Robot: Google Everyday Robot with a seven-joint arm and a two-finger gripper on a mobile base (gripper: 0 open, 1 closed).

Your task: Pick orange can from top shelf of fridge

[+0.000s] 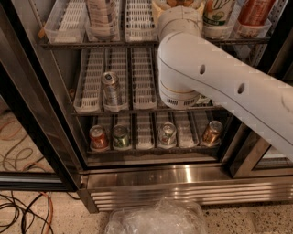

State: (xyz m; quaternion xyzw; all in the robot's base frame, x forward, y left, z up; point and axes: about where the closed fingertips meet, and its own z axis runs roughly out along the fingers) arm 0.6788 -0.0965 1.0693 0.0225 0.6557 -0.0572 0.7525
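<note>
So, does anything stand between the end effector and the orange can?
Cannot tell: the end effector is hidden behind the arm's wrist, which reaches into the top shelf. Only an orange sliver, probably the orange can, shows above the wrist. Nothing visible blocks that lane.

One camera looks from high behind the white arm (219, 82), tilted down into the open fridge (183, 178) at close range. The top shelf (91, 44) runs along the frame's upper edge, where the arm's far end hides the pincer from sight.
</note>
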